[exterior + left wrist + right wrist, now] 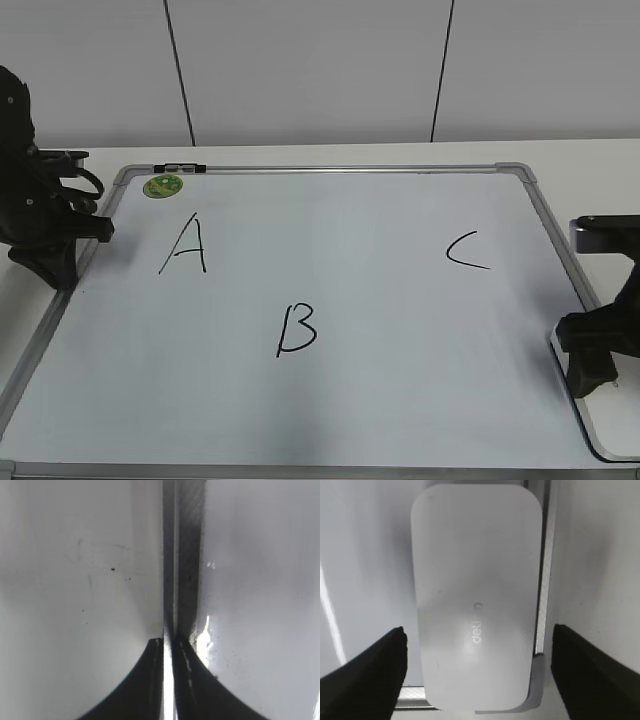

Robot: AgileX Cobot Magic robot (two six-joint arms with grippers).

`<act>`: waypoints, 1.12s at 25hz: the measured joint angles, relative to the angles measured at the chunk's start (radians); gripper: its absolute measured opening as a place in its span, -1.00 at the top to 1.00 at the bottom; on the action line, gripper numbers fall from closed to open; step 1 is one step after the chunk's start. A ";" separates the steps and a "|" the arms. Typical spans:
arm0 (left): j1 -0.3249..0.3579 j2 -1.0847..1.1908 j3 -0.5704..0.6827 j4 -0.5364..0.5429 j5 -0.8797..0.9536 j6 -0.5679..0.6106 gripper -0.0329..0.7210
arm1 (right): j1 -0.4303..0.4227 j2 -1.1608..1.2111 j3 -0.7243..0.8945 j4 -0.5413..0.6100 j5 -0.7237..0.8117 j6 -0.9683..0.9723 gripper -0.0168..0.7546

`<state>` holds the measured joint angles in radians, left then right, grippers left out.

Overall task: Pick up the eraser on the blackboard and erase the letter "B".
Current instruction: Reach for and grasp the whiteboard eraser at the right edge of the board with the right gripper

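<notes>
The blackboard (400,390) is a white board with a silver frame, lying flat. The letter "B" (297,330) is drawn in black at its lower middle. The eraser (477,580), white and rounded with small grey print, lies at the board's near right corner and shows in the exterior view (610,425). My right gripper (477,647) is open just above it, with one finger on each side and neither touching it; it also shows in the exterior view (590,375). My left gripper (169,647) is shut and empty over the board's left frame (185,555), beside the "A" (60,265).
The letter "A" (185,245) is at the upper left and "C" (467,250) at the upper right. A round green magnet (163,186) sits in the far left corner. A marker (180,167) lies on the top frame. The board's frame and corner cap (540,690) run beside the eraser.
</notes>
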<state>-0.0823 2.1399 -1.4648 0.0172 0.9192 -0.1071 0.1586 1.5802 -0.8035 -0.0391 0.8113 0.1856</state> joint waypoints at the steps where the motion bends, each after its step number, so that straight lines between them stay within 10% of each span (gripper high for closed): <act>1: 0.000 0.000 0.000 0.000 0.000 0.000 0.82 | 0.000 0.009 -0.002 -0.002 0.000 0.000 -0.79; 28: 0.000 0.000 0.000 -0.007 -0.002 0.000 0.82 | 0.000 0.088 -0.006 -0.004 -0.090 0.005 -0.45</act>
<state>-0.0823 2.1399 -1.4648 0.0102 0.9169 -0.1071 0.1586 1.6686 -0.8097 -0.0431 0.7216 0.1905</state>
